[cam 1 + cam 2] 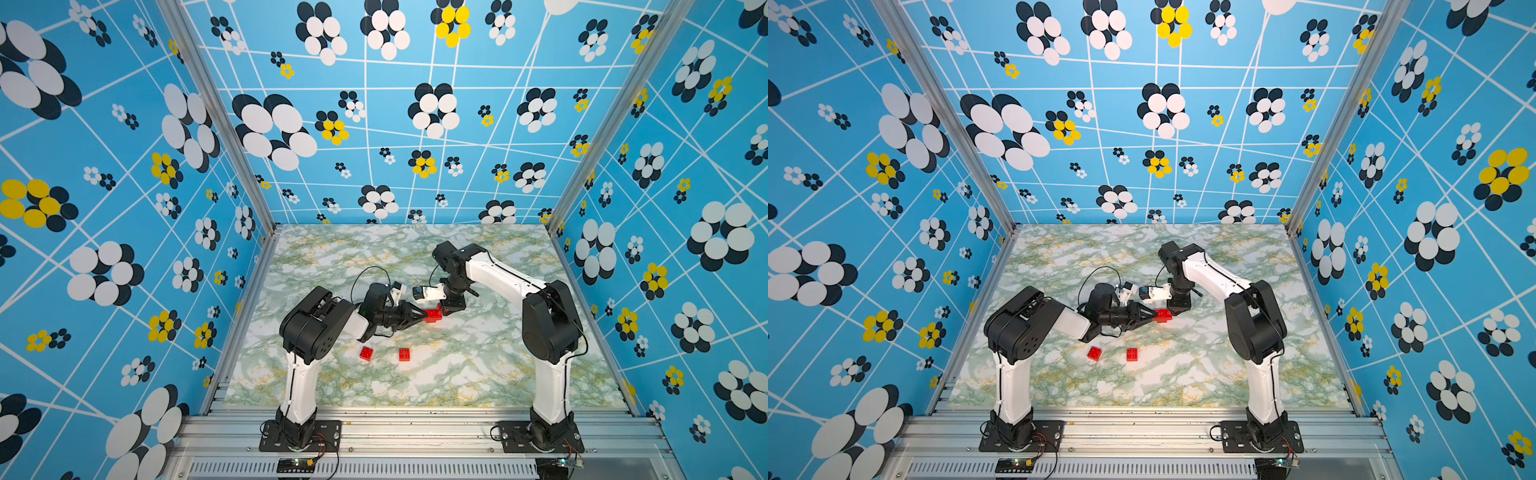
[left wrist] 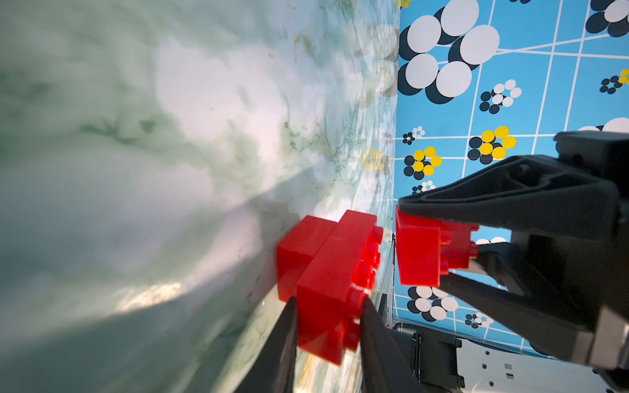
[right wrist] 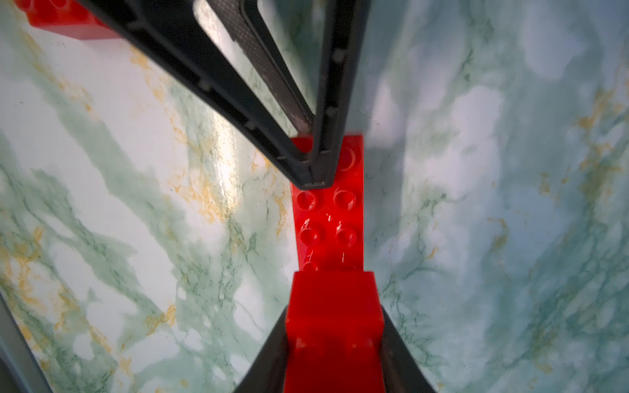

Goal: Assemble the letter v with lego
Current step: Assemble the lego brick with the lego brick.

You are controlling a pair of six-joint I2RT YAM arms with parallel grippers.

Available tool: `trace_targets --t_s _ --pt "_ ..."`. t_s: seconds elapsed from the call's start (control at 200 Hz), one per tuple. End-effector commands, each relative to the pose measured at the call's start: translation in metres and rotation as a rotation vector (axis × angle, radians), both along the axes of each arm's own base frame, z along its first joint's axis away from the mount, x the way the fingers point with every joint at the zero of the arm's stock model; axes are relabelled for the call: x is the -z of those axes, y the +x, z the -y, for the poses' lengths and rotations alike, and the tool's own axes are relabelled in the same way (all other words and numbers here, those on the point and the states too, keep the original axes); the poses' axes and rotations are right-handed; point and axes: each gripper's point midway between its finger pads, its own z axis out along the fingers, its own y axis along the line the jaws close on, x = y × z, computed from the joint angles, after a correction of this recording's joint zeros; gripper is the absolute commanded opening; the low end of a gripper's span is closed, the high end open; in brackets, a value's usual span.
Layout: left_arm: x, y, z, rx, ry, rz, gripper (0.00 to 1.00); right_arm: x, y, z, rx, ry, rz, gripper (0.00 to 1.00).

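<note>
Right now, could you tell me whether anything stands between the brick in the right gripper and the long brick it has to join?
Nothing visible does. The short brick in the right gripper faces bare studs on the long brick across a small open gap; the left gripper pinches its other end.

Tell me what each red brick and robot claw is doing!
joined bricks: clamped low at the table.
short brick: held just above them, gap left, not pressed on.
loose bricks: two, lying flat and apart on the table.
left gripper: shut on the joined bricks.
right gripper: shut on the short brick.
</note>
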Motion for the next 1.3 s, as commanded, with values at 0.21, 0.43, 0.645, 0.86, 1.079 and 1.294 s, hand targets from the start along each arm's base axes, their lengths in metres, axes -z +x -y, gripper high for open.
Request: trace_targets --t_s 0.21,0.43,0.645,0.86,1.079,1.294 --pt "0.016 -0.001 -0.002 0.008 0.028 -0.023 0.29 0.006 -0.006 0.001 -0.032 -0.038 -0.030 0.00" --pt "0.015 -0.001 -0.002 0.005 0.028 -0.022 0.29 0.008 -0.008 0.004 -0.030 -0.062 -0.033 0.00" --pt "0.014 0.000 -0.002 0.002 0.027 -0.021 0.29 0.009 -0.011 0.005 -0.025 -0.083 -0.035 0.00" --pt "0.015 -0.001 -0.002 0.000 0.027 -0.023 0.29 0.011 -0.012 0.012 -0.001 -0.132 -0.021 0.00" --pt "0.016 -0.001 -0.002 -0.002 0.027 -0.023 0.29 0.012 -0.010 0.013 -0.003 -0.171 0.001 0.00" --pt "0.017 -0.001 -0.002 -0.003 0.026 -0.025 0.29 0.012 -0.011 0.019 0.003 -0.217 0.005 0.00"
